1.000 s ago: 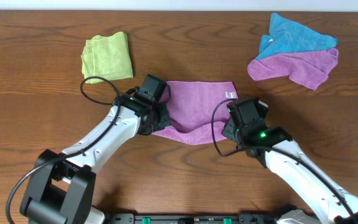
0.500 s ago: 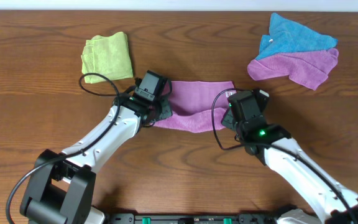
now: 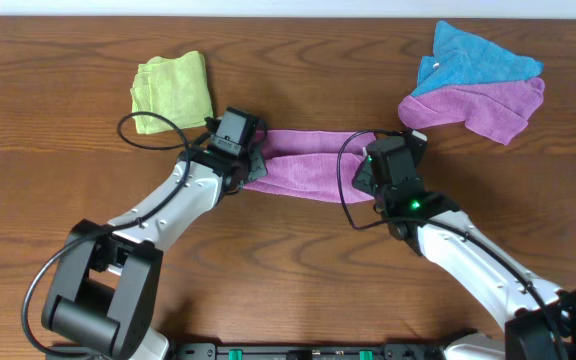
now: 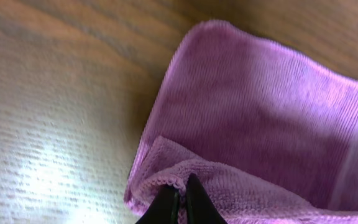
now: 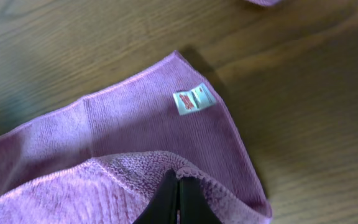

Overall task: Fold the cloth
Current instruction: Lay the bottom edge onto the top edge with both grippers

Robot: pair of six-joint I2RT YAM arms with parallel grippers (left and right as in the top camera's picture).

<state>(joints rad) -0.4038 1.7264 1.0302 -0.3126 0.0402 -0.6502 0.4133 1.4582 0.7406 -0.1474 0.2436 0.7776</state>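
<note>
Between the hands, the magenta cloth (image 3: 310,168) has narrowed to a band; left hand (image 3: 252,166) and right hand (image 3: 370,172), each clamped on a corner, have carried its near edge forward, nearly closing the fold.

Green cloth (image 3: 173,92) (folded) lies near left tool (image 4: 180,198).

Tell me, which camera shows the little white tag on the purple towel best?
The right wrist view: the tag sits large and clear on the cloth, near its edge. The left wrist view shows only the cloth's other end, no tag. From overhead, the right hand covers that corner, hiding it.
</note>
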